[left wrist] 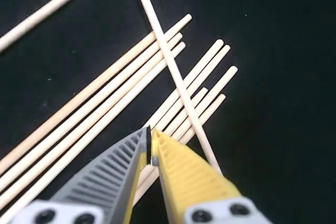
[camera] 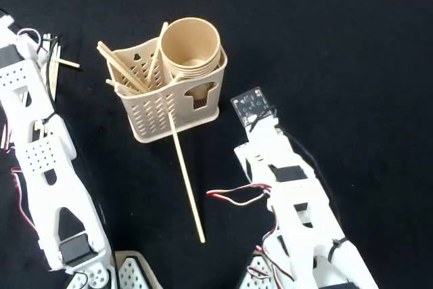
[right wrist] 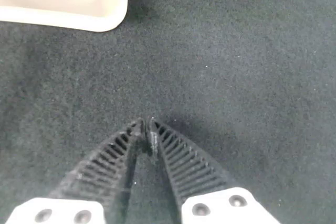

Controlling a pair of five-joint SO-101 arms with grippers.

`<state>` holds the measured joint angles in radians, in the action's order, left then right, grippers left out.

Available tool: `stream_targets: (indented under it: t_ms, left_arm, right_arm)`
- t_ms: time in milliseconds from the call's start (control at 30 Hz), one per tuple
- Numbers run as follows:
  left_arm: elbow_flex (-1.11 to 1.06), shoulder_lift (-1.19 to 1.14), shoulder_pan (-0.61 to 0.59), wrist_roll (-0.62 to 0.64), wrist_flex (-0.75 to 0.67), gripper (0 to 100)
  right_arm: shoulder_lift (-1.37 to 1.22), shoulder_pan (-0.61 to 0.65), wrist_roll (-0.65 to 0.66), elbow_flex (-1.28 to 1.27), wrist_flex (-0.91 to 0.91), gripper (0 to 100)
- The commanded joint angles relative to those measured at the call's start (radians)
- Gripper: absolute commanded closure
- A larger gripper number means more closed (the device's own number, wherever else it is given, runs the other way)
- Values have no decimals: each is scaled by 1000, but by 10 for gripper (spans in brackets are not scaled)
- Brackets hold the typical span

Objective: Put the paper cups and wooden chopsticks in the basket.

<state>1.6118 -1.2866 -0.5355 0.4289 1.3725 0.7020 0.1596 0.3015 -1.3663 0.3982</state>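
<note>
As one chopstick (camera: 186,181) juts out, basket (camera: 155,121) stands amid the table (camera: 338,65).

High view: bright, even light from above. Black surface (camera: 352,65) soaks it up, white arms (camera: 40,160) near washed out. Left wrist view: chopsticks (left wrist: 105,103) pale and bright against dark surface. Right wrist view: surface lit grey, with soft shadow pooled round right claw (right wrist: 145,125) tips and beside basket (right wrist: 63,3) corner.

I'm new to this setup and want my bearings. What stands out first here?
The beige basket at the centre, holding stacked paper cups in one compartment and chopsticks in the other. One loose chopstick lies in front of it, and a pile of chopsticks lies by the left arm.
</note>
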Motion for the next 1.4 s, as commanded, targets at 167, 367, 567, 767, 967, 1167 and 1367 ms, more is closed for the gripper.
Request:
stream_targets:
  t_ms: [167,367,567,767,967,1167,1367]
  left_arm:
    - [-61,-15,13,117,-201,841]
    - [-166,-28,19,112,-245,841]
    - [-166,-18,28,2,-150,930]
    - [-114,-15,-4,9,-34,971]
    - [59,-9,-4,3,193,971]
    - [42,66,-16,5,222,971]
    - [56,78,-2,-153,339,948]
  right_arm:
    - [30,12,8,12,-21,985]
    - [30,12,8,12,-21,985]
    - [30,14,8,12,-21,985]
    - [30,12,8,12,-21,985]
    - [30,12,8,12,-21,985]
    - [30,12,8,10,-21,985]
    - [30,12,8,10,-21,985]
